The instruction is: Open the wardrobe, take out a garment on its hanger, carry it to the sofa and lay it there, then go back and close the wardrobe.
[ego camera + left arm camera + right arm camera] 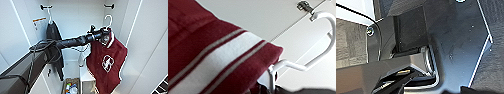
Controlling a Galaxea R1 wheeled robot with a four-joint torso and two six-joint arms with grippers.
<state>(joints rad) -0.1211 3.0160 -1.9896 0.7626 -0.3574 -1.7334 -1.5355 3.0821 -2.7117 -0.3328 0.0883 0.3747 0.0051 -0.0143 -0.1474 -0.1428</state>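
The wardrobe (75, 17) stands open in front of me. My left arm reaches in from the left, and its gripper (102, 33) is shut on the neck of the white hanger (109, 21). The dark red garment (107, 62) with the white crest hangs from it. The hanger's hook sits in the air below the dark rail bracket (109, 5), apart from it. In the left wrist view the garment's striped collar (218, 57) lies close to the camera, with the hanger's curved hook (318, 57) beside it. The sofa is out of view.
A dark grey T-shirt (53, 35) hangs on its own white hanger at the wardrobe's left. On the wardrobe floor are an open box of small items (71, 88) and a white block (86, 75). The white doors (15, 37) flank the opening on both sides.
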